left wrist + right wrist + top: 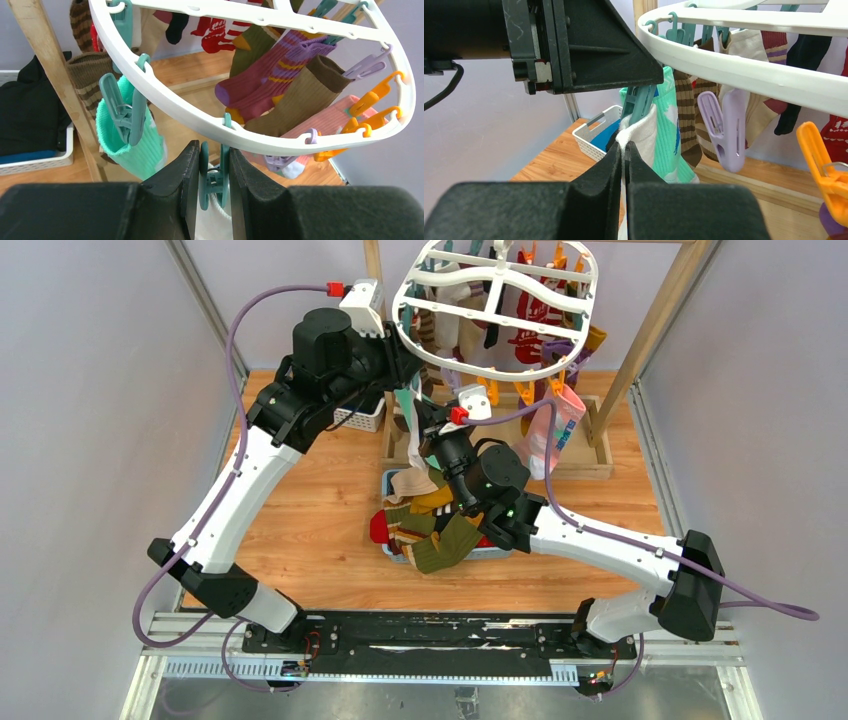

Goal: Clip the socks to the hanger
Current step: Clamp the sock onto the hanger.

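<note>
- Wood table [300, 540] between grey walls, with a wooden rack [650, 335] at the far side. From the rack hangs the hanger [185, 111], well above the tabletop.
- We see the left gripper [210, 156] just under the hanger's near rim. Its fingers [182, 175] are pinching a teal pin [215, 182] that dangles from that rim, and the pin fills the narrow gap between them.
- Right below those fingers hangs a white sock [644, 130]. The right gripper [624, 150] has its fingers pressed together on the sock's edge, just beneath the pin.
- The sock's top meets the pin's lower end; we cannot tell whether it sits inside the pin's mouth.
- Just beside the pinched pin, a mint sock [135, 150] hangs from a second pin [122, 107] on the same rim.
- Across the ring from the left fingers, clipped socks [280, 75] hang in purple stripes, olive and pink.
- Past the right fingers along the rim, a purple pin [724, 130] and an orange pin [824, 170] dangle.
- Under the right arm, well below both sets of fingers, loose socks [430, 535] are heaped in a blue basket [387, 480] on the table.
- Beyond the left fingers, near the rack's post, a white basket [35, 160] holds dark cloths.
</note>
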{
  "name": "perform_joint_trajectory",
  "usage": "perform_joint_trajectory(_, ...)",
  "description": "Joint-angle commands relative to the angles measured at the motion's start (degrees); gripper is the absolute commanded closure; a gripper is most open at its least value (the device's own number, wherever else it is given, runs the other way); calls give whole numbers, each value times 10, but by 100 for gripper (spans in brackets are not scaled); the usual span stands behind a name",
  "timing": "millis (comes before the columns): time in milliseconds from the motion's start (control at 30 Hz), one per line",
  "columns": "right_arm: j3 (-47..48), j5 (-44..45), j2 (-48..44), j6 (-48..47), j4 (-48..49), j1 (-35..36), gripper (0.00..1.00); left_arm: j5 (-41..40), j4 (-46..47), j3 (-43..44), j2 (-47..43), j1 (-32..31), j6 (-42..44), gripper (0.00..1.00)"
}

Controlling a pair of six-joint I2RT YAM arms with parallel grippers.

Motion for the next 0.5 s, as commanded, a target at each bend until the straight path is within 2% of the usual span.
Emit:
perform_joint_trajectory(0,11,7,-1,-12,35,-8,100,-20,20,3,2,-6,1,100)
perform_joint_trajectory(467,7,8,-8,-11,52,-9,100,-24,21,5,1,-7,7,100)
